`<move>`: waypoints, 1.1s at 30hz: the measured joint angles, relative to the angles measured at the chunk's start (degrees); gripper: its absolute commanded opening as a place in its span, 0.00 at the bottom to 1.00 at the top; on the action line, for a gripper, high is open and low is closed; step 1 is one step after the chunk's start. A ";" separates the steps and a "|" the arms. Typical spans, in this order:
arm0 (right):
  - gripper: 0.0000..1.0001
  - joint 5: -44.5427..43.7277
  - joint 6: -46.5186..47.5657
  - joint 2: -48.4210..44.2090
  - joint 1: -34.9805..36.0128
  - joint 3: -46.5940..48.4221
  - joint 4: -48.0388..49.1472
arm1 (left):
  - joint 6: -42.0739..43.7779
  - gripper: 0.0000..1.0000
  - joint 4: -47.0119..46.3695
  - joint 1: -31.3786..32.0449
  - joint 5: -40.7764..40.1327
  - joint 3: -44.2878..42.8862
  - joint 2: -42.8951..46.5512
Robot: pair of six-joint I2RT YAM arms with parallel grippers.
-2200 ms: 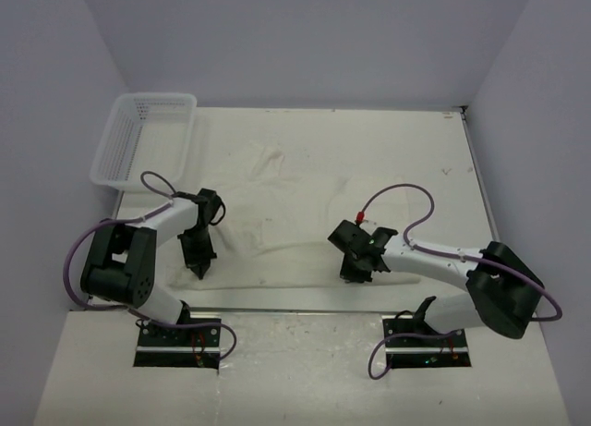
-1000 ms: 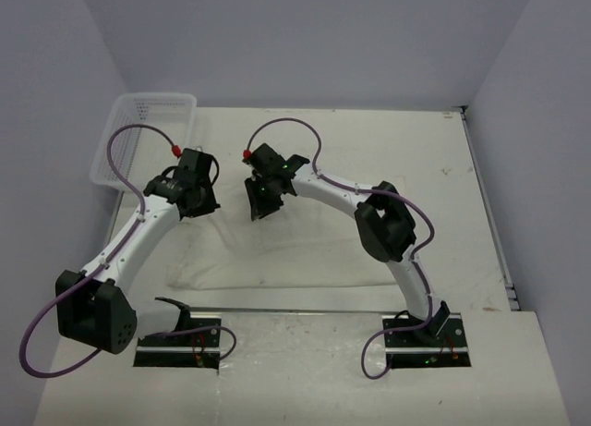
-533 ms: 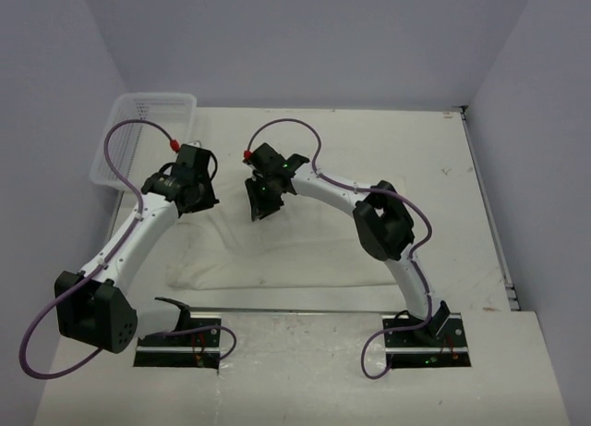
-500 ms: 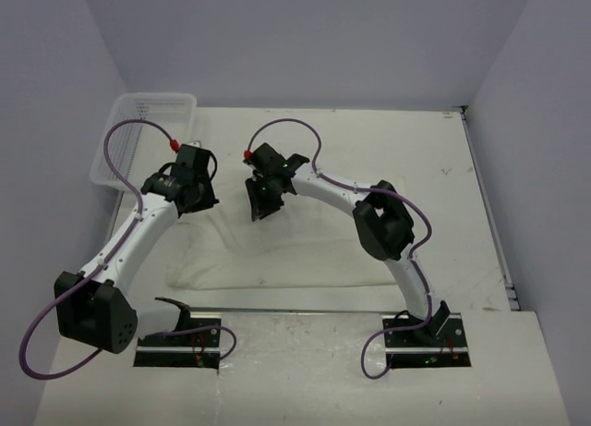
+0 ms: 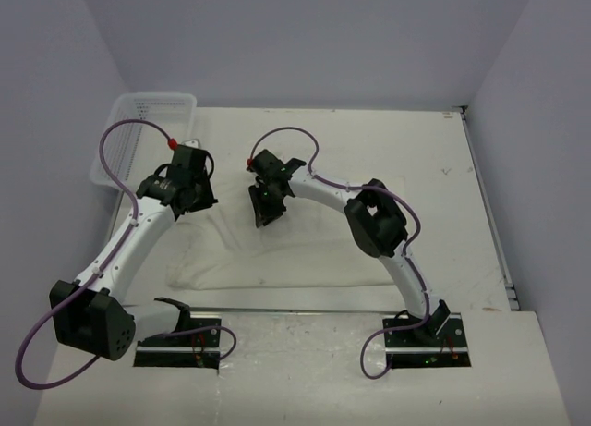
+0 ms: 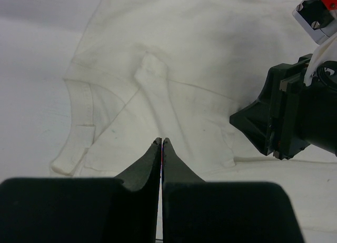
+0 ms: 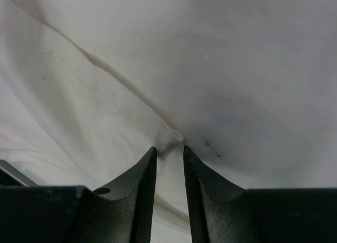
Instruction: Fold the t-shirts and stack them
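A cream t-shirt (image 5: 305, 250) lies flat across the near half of the table as a wide pale rectangle. My left gripper (image 5: 196, 202) hovers over its far left corner; in the left wrist view its jaws (image 6: 160, 142) are shut with nothing between them, above the t-shirt (image 6: 200, 53) and a sleeve fold. My right gripper (image 5: 263, 219) reaches down onto the middle of the shirt. In the right wrist view the right gripper (image 7: 169, 151) has its jaws narrowly apart, straddling a raised pucker of the t-shirt (image 7: 237, 69).
A white mesh basket (image 5: 138, 139) stands at the table's far left corner, just beyond the left arm. Bare table (image 5: 416, 158) lies behind and to the right of the shirt. The right gripper's black body (image 6: 287, 116) sits close beside my left gripper.
Since 2.2 s ago both arms have gone from the near edge farther in over the shirt. In the last second the left gripper drifted slightly left and the right gripper sank a little.
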State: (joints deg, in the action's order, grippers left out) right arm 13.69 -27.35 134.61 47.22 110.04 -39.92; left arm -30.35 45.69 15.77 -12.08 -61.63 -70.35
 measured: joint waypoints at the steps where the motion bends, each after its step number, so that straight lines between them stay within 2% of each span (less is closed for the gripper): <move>1: 0.29 0.13 0.00 0.02 0.00 0.02 0.00 | 0.00 0.00 0.00 0.00 0.04 0.00 0.00; 11: 0.25 1.64 0.22 2.36 -0.04 4.11 -1.92 | 0.20 0.00 -0.02 -0.02 0.39 0.00 0.31; 18: 0.15 2.25 0.44 3.69 -0.04 6.03 -2.67 | 1.05 0.00 -0.04 -0.59 0.63 0.00 0.68; 33: 0.13 -1.14 0.44 3.43 0.09 6.01 -2.99 | 1.49 0.00 -1.97 -0.76 2.34 2.86 1.03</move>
State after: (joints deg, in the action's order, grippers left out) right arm 12.56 -26.92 138.04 47.31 116.05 -42.92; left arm -28.86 43.72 15.00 -9.74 -58.76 -69.32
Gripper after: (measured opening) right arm 0.128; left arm 0.002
